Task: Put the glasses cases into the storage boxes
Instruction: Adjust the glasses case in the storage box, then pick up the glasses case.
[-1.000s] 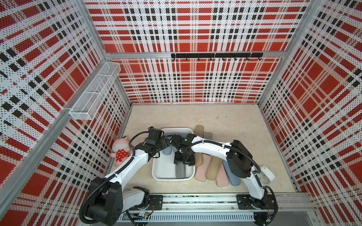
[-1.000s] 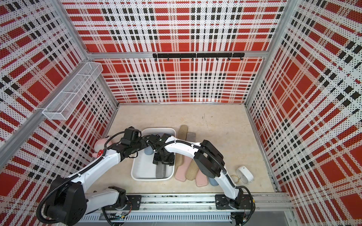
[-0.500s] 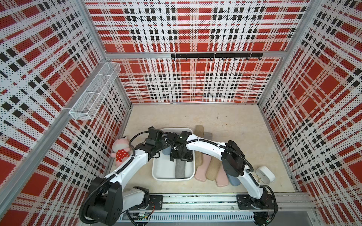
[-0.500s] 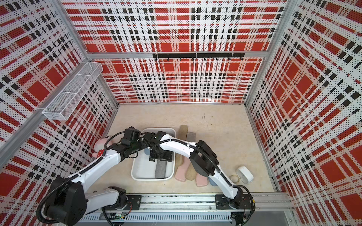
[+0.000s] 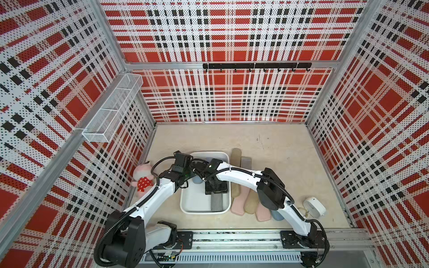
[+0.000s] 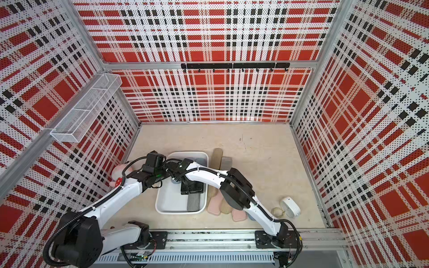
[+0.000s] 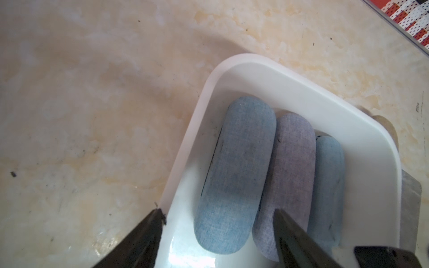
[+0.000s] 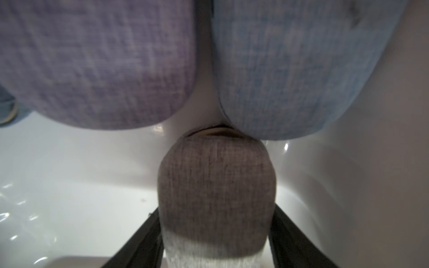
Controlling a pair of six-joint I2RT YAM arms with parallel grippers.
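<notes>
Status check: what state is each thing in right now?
Tub: upright, partly filled.
Grey case: lying in tub.
Blue cases: two in tub.
Lavender case: in tub, between them.
Pink cases: on table, outside tub.
Left gripper: open, empty.
Right gripper: part open, around grey case.

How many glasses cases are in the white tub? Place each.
4. Light blue case, lavender case and second blue case at the tub's far end; grey case along its right side. More may lie hidden.
</notes>
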